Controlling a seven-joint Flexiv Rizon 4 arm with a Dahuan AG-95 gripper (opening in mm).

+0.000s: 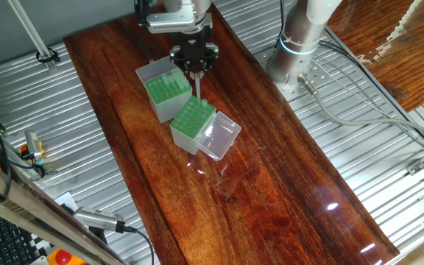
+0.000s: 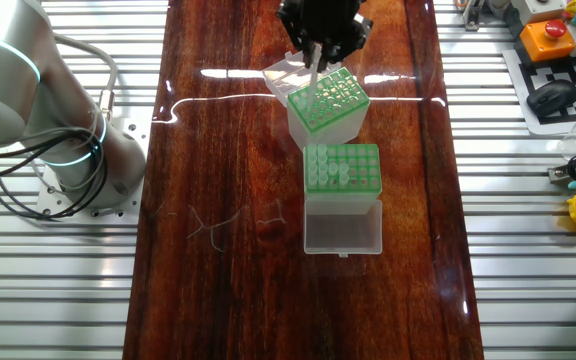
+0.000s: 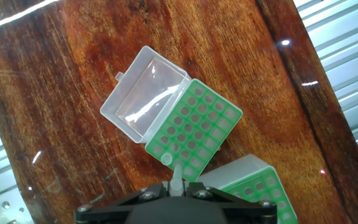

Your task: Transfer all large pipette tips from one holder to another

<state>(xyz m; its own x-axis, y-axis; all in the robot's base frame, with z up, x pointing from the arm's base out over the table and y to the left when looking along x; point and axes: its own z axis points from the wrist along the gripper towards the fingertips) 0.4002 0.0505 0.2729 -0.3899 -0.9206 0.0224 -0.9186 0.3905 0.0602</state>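
My gripper [image 1: 195, 70] [image 2: 318, 55] [image 3: 177, 186] is shut on one large pipette tip [image 1: 196, 87] [image 2: 315, 80] [image 3: 177, 176], which hangs point down. Below it stand two green-topped boxes side by side. The whitish holder [image 1: 192, 119] [image 2: 353, 170] [image 3: 197, 127] has its clear lid [image 1: 219, 138] [image 2: 343, 225] [image 3: 145, 93] folded open, and one whitish tip stands near a corner of its rack. The greyer, taller box [image 1: 164, 92] [image 2: 330, 100] [image 3: 260, 186] sits just beyond it. In the hand view the held tip is over the whitish holder's near corner.
The boxes stand on a dark wooden board [image 1: 271, 191] laid over ribbed metal. The arm's base [image 1: 300, 44] [image 2: 58, 130] and its cables are beside the board. Small tools and a controller [image 2: 553, 40] lie off the board's other side.
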